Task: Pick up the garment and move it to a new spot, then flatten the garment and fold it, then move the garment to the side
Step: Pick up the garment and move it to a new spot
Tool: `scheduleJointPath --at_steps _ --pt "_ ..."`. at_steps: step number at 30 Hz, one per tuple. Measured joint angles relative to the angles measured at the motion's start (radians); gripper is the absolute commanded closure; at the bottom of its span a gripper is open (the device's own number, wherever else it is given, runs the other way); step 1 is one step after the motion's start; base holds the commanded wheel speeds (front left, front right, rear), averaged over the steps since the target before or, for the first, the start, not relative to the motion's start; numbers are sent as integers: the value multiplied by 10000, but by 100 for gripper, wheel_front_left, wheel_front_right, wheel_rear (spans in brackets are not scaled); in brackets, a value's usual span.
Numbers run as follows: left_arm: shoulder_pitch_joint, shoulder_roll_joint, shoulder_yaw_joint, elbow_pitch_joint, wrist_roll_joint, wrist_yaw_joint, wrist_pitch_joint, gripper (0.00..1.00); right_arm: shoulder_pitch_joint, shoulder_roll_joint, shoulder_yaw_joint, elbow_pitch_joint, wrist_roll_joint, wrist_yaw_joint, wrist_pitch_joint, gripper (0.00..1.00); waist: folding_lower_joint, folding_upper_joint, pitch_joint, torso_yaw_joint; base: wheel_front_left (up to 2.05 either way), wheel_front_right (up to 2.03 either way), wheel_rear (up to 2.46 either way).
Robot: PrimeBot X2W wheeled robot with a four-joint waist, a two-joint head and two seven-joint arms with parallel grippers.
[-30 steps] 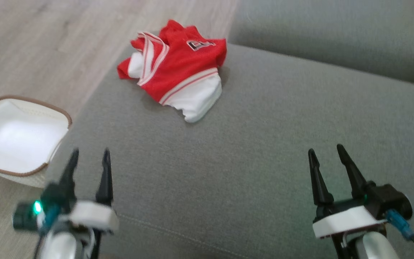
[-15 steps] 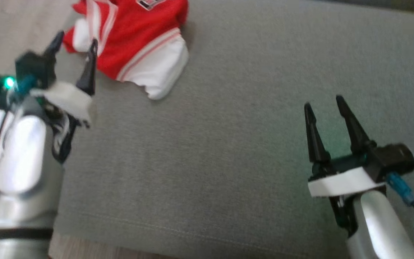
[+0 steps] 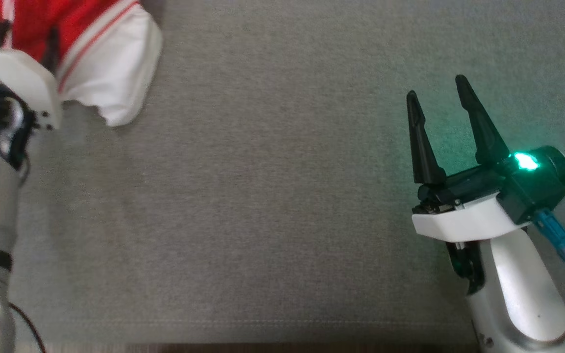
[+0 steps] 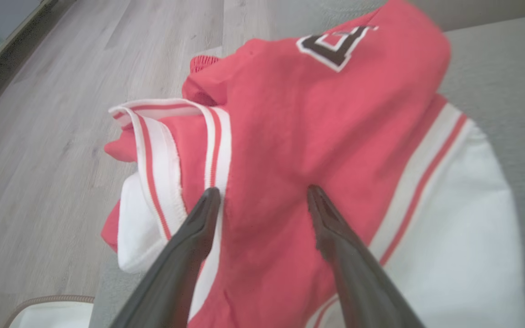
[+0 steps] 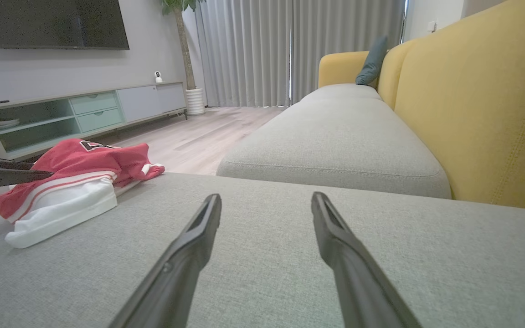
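Note:
The garment (image 3: 111, 73) is a crumpled red and white jersey lying near the far left corner of the grey sofa cushion (image 3: 282, 196). In the left wrist view my left gripper (image 4: 262, 190) stands open, its two dark fingertips over the red cloth of the garment (image 4: 317, 114); whether they touch it I cannot tell. In the head view its white wrist plate (image 3: 17, 83) covers part of the jersey. My right gripper (image 3: 436, 86) is open and holds nothing, low over bare cushion far to the right. From the right wrist, the garment (image 5: 71, 182) lies at the left, beyond the right gripper (image 5: 266, 196).
The cushion's left edge drops to a wooden floor (image 4: 39, 136), where a white basket (image 4: 48, 314) stands. A yellow sofa back (image 5: 481, 114) rises along the right, with another grey cushion (image 5: 335, 136) beyond. The cushion's front seam (image 3: 263, 326) runs near me.
The head camera has tipped down, so the whole picture has shifted. My left arm has reached forward until its open fingers are over the garment. The right gripper stays open.

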Motion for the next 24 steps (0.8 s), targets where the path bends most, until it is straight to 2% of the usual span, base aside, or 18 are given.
scheduleJointPath --at_steps 4,12,13,15,24 --pt "-559 295 2 604 0 0 286 0 -61 0 69 -207 -2 0 0 0 0 0 463 -382 0 0 0" --pt "-1081 497 -2 1377 -111 10 648 0 -62 0 171 -299 4 0 0 0 -1 0 783 -853 0 0 0" --pt "-1115 499 -17 1423 -119 10 642 27 -62 0 163 -303 4 0 0 0 -1 0 778 -867 0 0 0" --pt "-1126 477 -86 1459 -119 10 514 100 -62 0 146 -305 4 0 0 0 -1 0 730 -868 0 0 0" --pt "-1235 479 -581 1407 33 8 -293 100 12 0 56 -224 36 0 0 0 -1 0 11 -754 0 0 0"
